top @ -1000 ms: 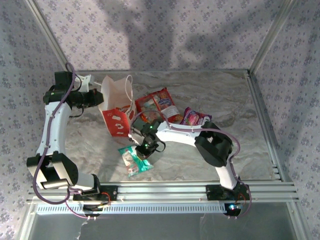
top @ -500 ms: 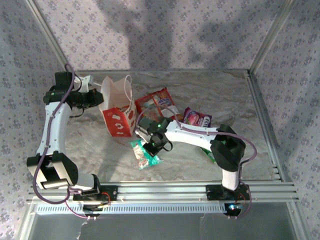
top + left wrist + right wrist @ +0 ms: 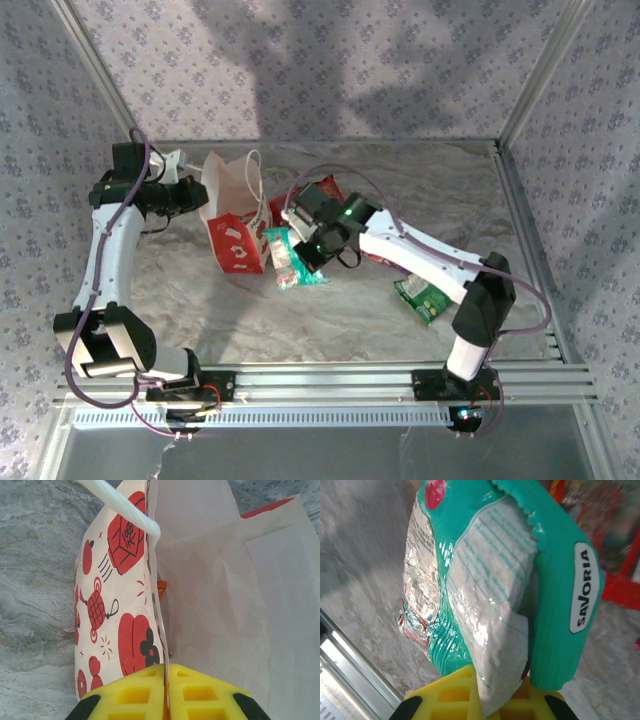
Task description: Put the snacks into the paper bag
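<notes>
The white paper bag (image 3: 236, 212) with red blobs stands at the back left, its mouth open. My left gripper (image 3: 199, 195) is shut on the bag's rim; in the left wrist view the yellow fingers (image 3: 135, 692) pinch the bag's wall (image 3: 120, 605). Something small and orange (image 3: 161, 587) shows inside the bag. My right gripper (image 3: 308, 250) is shut on the teal packet (image 3: 289, 260), which hangs just right of the bag. Up close, the teal packet (image 3: 485, 580) rises from my right gripper (image 3: 495, 695). The large red packet (image 3: 323, 188) lies behind the right arm. A green packet (image 3: 424, 297) lies at the right.
A metal rail (image 3: 330, 380) runs along the near edge, and it shows as a strip (image 3: 350, 650) low in the right wrist view. Patterned walls close the back and both sides. Bare marbled table (image 3: 330, 320) lies in front of the bag.
My right arm has lifted the teal packet off the front of the table and carried it back and up beside the bag. The green packet now lies uncovered. The left arm held still.
</notes>
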Robot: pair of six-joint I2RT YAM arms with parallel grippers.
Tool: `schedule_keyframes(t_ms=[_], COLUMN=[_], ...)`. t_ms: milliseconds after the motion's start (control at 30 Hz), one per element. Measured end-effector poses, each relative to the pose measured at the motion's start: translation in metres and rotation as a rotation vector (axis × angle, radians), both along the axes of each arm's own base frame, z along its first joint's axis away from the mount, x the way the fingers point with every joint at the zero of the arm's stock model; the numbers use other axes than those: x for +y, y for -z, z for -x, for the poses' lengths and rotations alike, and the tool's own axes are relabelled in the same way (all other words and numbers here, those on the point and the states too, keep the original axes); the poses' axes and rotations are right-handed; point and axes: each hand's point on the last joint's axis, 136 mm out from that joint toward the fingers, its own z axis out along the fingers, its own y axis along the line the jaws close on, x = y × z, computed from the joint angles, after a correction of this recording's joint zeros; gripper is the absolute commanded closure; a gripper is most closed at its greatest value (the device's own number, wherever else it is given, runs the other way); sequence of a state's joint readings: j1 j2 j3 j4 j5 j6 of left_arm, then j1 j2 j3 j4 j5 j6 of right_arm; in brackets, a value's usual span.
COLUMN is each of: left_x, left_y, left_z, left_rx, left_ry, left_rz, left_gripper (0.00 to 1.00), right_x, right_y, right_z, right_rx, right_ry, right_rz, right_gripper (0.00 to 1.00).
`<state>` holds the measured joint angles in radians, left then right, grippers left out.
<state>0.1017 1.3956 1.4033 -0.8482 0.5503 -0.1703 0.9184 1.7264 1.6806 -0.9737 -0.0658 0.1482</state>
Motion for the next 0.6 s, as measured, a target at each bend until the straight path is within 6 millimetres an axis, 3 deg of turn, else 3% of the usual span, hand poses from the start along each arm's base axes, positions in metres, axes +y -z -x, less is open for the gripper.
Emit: schedule_keyframes(t_ms=[233, 600], left_x=[-0.002, -0.001], left_y=[-0.008, -0.004], left_z=[0.0, -0.005], left_rx=[-0.007, 0.015], left_ry=[0.002, -0.002], left_rz=[-0.018, -0.024], left_gripper=[0.9, 0.9], right_x=[-0.016, -0.037], right_y=[-0.05, -0.12], right_z=[-0.018, -0.042], right_rx=[-0.078, -0.223], right_ry=[0.03, 0.068], right_rz=[-0.068, -0.157], right_gripper=[1.0, 1.0])
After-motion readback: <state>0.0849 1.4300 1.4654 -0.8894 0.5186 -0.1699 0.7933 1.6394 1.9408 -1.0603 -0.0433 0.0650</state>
